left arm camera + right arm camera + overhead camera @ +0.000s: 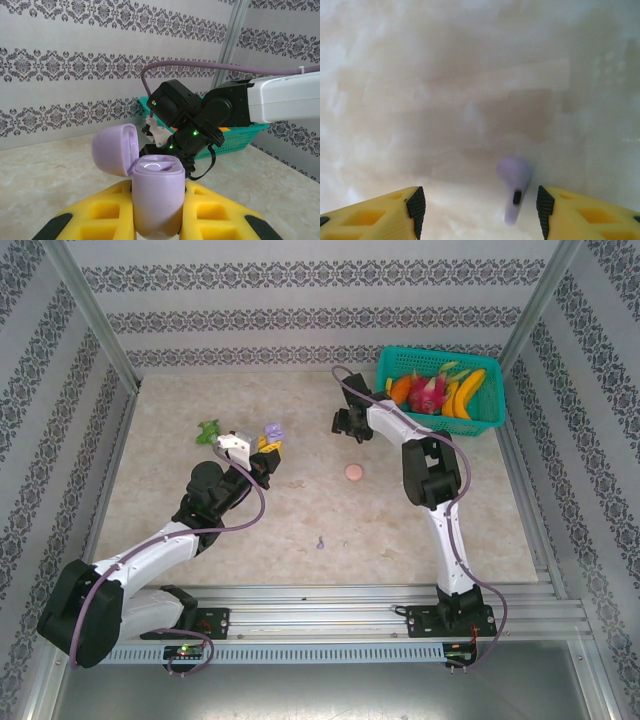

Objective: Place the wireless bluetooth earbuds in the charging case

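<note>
Left wrist view: the left gripper (157,189) has its jaws clamped on the purple charging case (156,175), lid open. Right wrist view: the right gripper (480,206) hangs over the counter (470,75), jaws wide, a blurred purple earbud (514,182) between them, ungripped. Top view: a second purple earbud (320,543) lies on the counter, well apart from the case.

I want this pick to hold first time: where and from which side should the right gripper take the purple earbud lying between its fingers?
Probably take the purple earbud across its rounded head, the widest part, straight down from above: it lies flat on the table, stem pointing toward the camera. It sits off-centre in the open right gripper, so centre first. The view is blurred.
</note>
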Controlling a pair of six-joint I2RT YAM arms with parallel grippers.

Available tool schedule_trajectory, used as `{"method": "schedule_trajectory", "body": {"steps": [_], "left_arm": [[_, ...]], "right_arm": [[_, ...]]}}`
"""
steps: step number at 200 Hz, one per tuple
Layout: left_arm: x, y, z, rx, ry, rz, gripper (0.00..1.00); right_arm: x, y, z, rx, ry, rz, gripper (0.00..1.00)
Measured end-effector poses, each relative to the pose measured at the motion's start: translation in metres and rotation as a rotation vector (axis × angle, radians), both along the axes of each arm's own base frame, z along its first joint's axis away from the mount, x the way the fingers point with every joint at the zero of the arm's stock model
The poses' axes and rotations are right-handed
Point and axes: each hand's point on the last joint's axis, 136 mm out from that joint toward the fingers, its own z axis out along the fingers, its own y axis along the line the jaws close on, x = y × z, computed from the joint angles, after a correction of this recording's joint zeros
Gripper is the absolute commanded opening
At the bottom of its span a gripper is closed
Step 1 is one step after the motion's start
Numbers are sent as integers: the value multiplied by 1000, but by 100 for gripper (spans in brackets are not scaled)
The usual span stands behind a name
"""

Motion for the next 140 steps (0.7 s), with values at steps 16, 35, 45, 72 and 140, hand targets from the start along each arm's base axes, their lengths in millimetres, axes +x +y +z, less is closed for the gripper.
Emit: {"method": "schedule_trajectory", "body": {"steps": [16, 35, 45, 72, 140], "left_arm": [[0, 0, 0, -3, 3, 0, 0], [1, 0, -1, -8, 7, 0, 0], [1, -1, -2, -10, 12, 0, 0], [2, -1, 0, -19, 13, -1, 0], [7, -3, -2, -25, 18, -1, 0]], "right_arm": [[-8, 7, 0, -1, 5, 13, 63], [-12, 11, 0, -5, 10, 10, 63], [-13, 11, 0, -7, 12, -4, 63], [-12, 5, 0, -17, 17, -53, 63], [4, -20, 21, -28, -3, -204, 57]]}}
